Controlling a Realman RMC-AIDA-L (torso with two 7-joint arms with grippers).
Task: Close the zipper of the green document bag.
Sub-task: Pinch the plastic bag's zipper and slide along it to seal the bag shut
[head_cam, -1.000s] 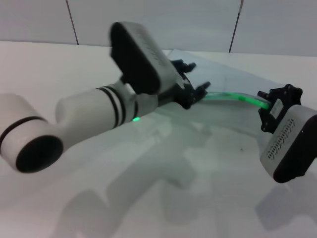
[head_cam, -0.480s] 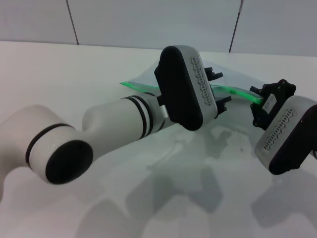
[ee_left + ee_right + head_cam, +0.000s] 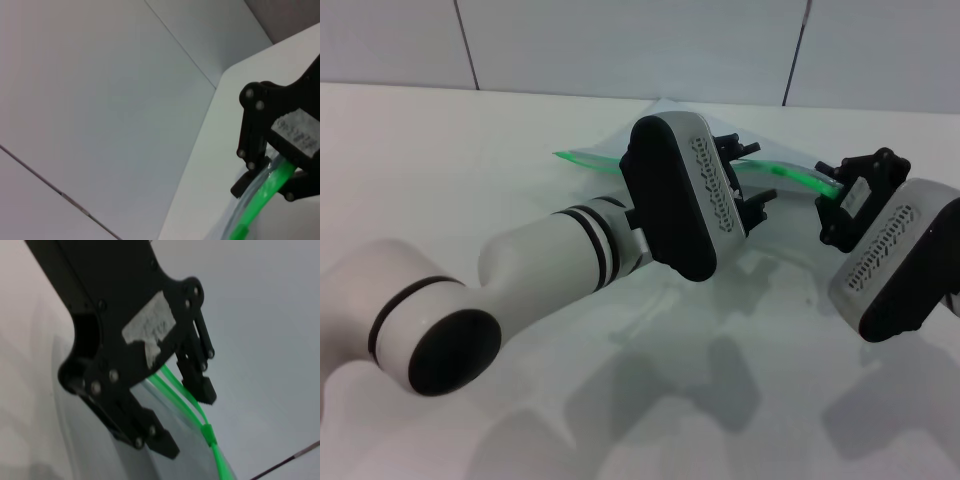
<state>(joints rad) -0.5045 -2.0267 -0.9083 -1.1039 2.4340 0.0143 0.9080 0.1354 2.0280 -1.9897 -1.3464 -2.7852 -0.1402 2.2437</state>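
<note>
Half a second earlier the left gripper (image 3: 752,178) sat about as far from the right gripper (image 3: 832,195); it had since kept its place along the zipper (image 3: 798,176), and both had shifted a little leftward. The bag (image 3: 620,158) lay lifted off the table (image 3: 440,160) between them, its green edge raised. The right gripper pinched the zipper's end, which the left wrist view showed plainly (image 3: 272,185). The right wrist view alone showed the slider (image 3: 208,432) beyond the left gripper's spread fingers (image 3: 199,385), with two parted green tracks running between them, so the zip looked only partly closed there.
</note>
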